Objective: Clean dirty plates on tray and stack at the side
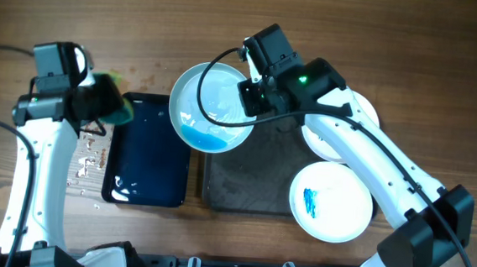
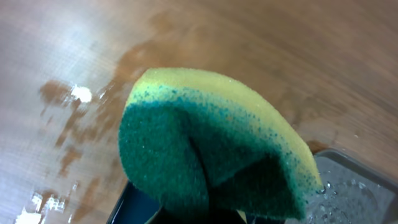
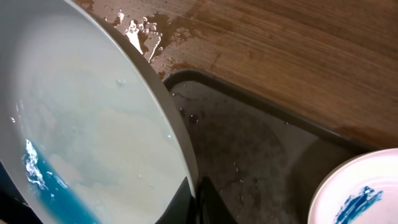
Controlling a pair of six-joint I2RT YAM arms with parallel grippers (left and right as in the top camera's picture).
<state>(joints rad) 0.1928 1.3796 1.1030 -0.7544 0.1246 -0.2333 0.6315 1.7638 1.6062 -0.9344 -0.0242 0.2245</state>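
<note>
A tilted plate (image 1: 211,106) hangs over the gap between the blue basin (image 1: 147,169) and the tray (image 1: 243,188), blue water pooled at its low edge. My right gripper (image 1: 252,97) is pinched tight on its rim. My left gripper (image 1: 97,105) is clamped on a green-and-yellow sponge (image 2: 211,143), near the basin's left edge. I judge this to be the scrubbing step, and next the sponge must meet the plate. A smeared plate (image 1: 332,203) sits on the tray.

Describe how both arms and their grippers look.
White rounded links with black joints make up the left arm and right arm. The left gripper and right gripper are black and boxy. Thin black cables trail along each arm; a green light glows at the right wrist.
</note>
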